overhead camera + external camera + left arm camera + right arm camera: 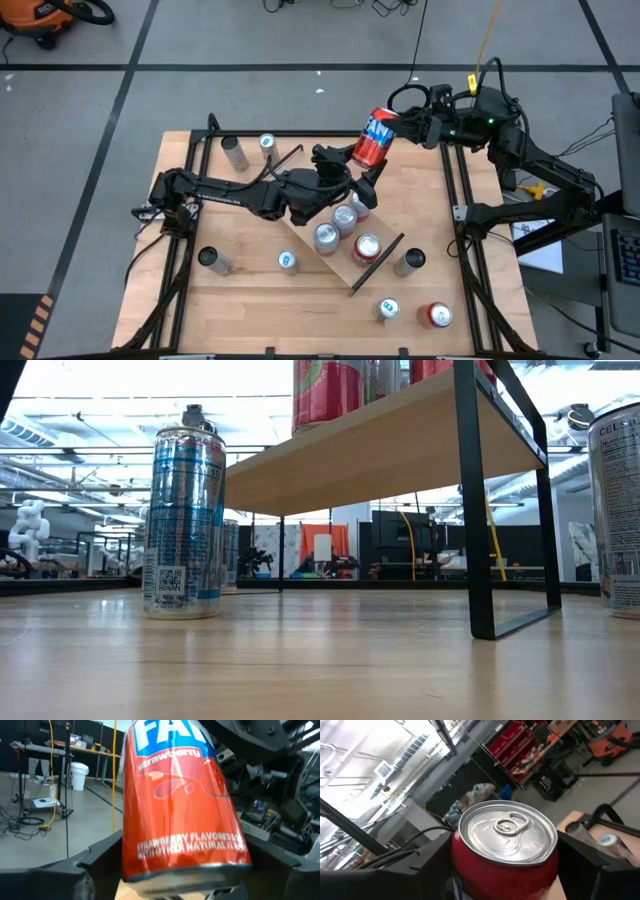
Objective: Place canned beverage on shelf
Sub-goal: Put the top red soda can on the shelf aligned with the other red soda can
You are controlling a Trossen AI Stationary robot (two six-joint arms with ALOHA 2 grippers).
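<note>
A red strawberry soda can [377, 137] hangs in the air over the far middle of the table, between both grippers. My left gripper [362, 165] reaches in from the left and is opening at the can's [180, 805] lower end. My right gripper [400, 125] comes from the far right and is shut on the can's [505, 850] top end. The shelf [343, 268], a light-wood board with black rails, stands slantwise on the table below. Its underside [370, 450] and black leg [470, 510] show in the low view. Several cans [345, 217] stand on it. My left gripper is letting go of the can's lower end [150, 870], still between its two fingers [95, 865], one on each side of the wall. The fingers come about level from the table's left. The can is lifted clear and tilted, its top toward the right arm. My right gripper has the can's upper wall just under the rim [465, 860] between its two fingers [585, 860], one on each side. It comes about level from the table's far right. The pull-tab top [507, 827] faces its wrist camera.
Loose cans stand around the shelf: two at the far left [235, 152], two at the near left [207, 258], one right of the shelf [410, 260] and two near the front right [435, 316]. A silver-blue can [185, 510] stands close in the low view.
</note>
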